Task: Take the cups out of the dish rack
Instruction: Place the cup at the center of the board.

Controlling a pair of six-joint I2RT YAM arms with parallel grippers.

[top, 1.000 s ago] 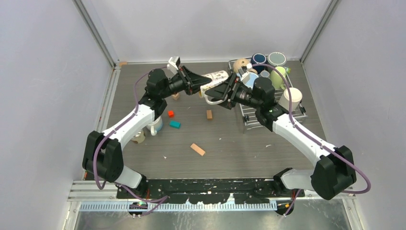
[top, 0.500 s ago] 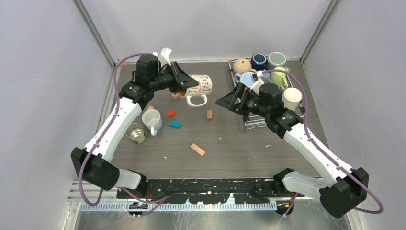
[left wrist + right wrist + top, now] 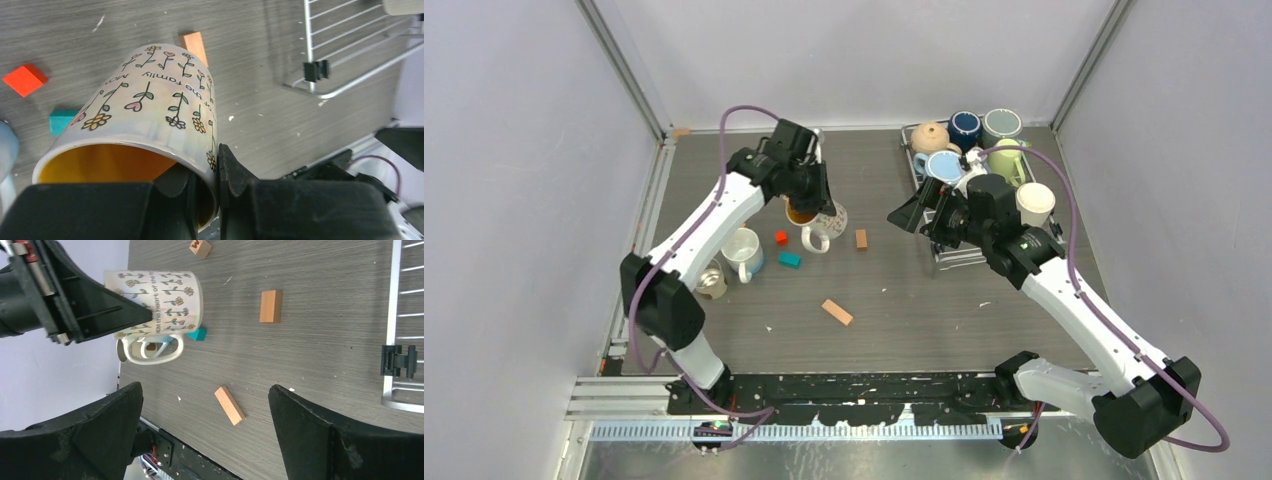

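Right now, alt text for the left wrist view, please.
The left claw pinches the rim of a tilted white flowered mug with orange lining. On the grey table: red block, teal block, tan block; silver wire rack upper right.

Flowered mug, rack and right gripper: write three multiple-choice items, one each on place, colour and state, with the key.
1. Where on the table does the dish rack sit?
A. far right corner
B. near left corner
C. centre

2. What colour is the inside of the flowered mug?
A. blue
B. orange-yellow
C. white

3. How is the right gripper?
A. shut on a mug
B. shut on a block
C. open, empty

1 A: the top view shows it by the right wall, at the far end.
2 B: the left wrist view looks into the orange lining.
3 C: its fingers stand wide apart, gripping nothing.
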